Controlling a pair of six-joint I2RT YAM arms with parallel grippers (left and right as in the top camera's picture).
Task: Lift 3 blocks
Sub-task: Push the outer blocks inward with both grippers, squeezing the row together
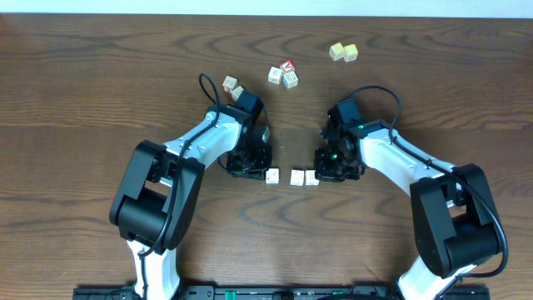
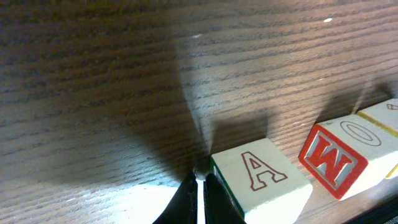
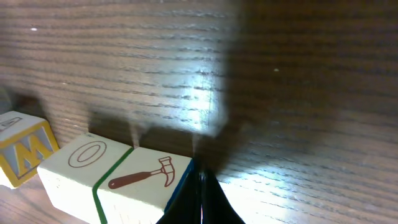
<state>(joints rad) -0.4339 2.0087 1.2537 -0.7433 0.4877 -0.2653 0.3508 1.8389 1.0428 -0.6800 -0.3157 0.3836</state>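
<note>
Three whitish blocks lie in a row on the table: the left block point(image 1: 271, 176), the middle one point(image 1: 297, 177) and the right one point(image 1: 311, 177), the last two touching. My left gripper point(image 1: 260, 172) is shut, its tips point(image 2: 200, 178) down at the tabletop against the left side of the A block point(image 2: 261, 180). Beyond that stands the block with a red W face point(image 2: 333, 163). My right gripper point(image 1: 322, 174) is shut too, its tips point(image 3: 200, 177) pressed to the right side of the hammer block point(image 3: 146, 179), which touches the O block point(image 3: 84, 158).
Two cubes point(image 1: 233, 87) sit just behind the left arm. A cluster of three cubes point(image 1: 284, 75), one with a red face, lies further back. Two pale yellow cubes point(image 1: 343, 52) rest near the far edge. Both arms' cables loop above the grippers.
</note>
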